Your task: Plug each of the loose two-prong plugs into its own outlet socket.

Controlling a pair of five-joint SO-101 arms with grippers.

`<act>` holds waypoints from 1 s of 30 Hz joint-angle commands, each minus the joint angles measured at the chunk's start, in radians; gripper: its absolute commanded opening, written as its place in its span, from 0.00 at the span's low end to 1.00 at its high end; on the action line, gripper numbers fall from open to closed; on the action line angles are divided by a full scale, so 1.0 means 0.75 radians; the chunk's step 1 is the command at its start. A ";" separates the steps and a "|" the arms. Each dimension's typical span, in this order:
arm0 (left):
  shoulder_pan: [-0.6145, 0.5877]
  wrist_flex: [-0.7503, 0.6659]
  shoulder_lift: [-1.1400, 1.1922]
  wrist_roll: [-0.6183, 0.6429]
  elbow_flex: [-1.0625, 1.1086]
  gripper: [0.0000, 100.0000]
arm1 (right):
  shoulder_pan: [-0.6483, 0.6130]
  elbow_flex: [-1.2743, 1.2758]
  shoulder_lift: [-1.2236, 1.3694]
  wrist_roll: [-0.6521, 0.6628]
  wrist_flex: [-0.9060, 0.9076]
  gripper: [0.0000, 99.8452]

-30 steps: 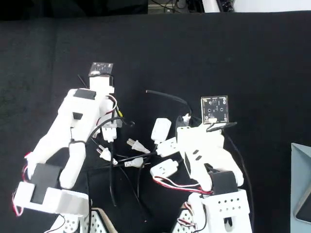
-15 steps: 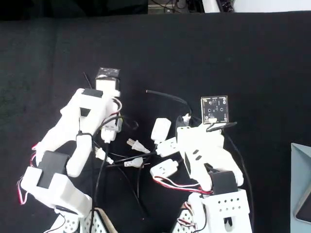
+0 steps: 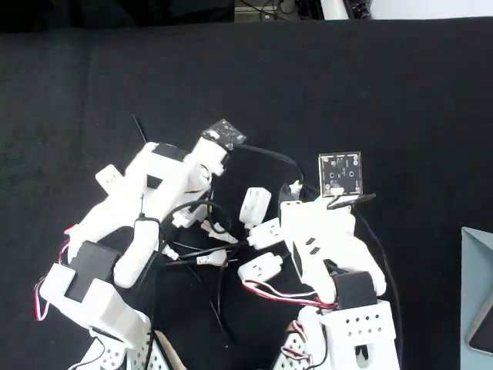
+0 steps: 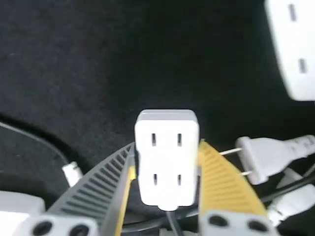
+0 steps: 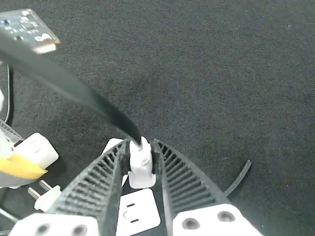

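My left gripper (image 4: 167,146) is opening around a white outlet block (image 4: 166,162) with two pairs of slots, down on the black mat. A loose two-prong plug (image 4: 260,158) lies just beside it, prongs pointing at the block. Another outlet socket (image 4: 294,46) lies further off. My right gripper (image 5: 140,145) is shut on a white plug (image 5: 139,167) with a black cable, directly over an outlet socket (image 5: 140,210). From above, the left gripper (image 3: 187,218) sits left of the loose plugs (image 3: 218,230), and the right gripper (image 3: 291,191) is beside the sockets (image 3: 256,206).
Black cables (image 3: 262,154) and white leads tangle between the two arms. A third socket (image 3: 259,267) lies near the right arm's base. A grey tray (image 3: 476,293) sits at the right edge. The far mat (image 3: 347,85) is open.
The left arm has swung right toward the centre and its wrist has turned, carrying the outlet block closer to the loose plugs. The right arm has stayed still.
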 commanded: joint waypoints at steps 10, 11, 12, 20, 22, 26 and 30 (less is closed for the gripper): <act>-0.060 0.172 -0.248 -0.004 -0.142 0.26 | 0.010 -0.060 0.001 0.010 -0.031 0.01; -0.064 0.209 -0.299 0.010 -0.140 0.26 | 0.010 -0.062 0.001 0.010 -0.031 0.01; -0.085 0.239 -0.348 0.041 -0.140 0.26 | 0.010 -0.062 0.001 0.010 -0.031 0.01; -0.193 0.309 -0.595 0.182 0.069 0.26 | 0.010 -0.066 0.003 0.012 -0.031 0.01; -0.191 0.260 -0.620 0.182 0.191 0.26 | 0.010 -0.066 0.003 0.012 -0.031 0.01; -0.204 0.055 -0.620 0.172 0.422 0.26 | 0.010 -0.066 0.003 0.012 -0.031 0.01; -0.195 -0.082 -0.622 0.135 0.596 0.26 | 0.010 -0.062 0.003 0.012 -0.031 0.01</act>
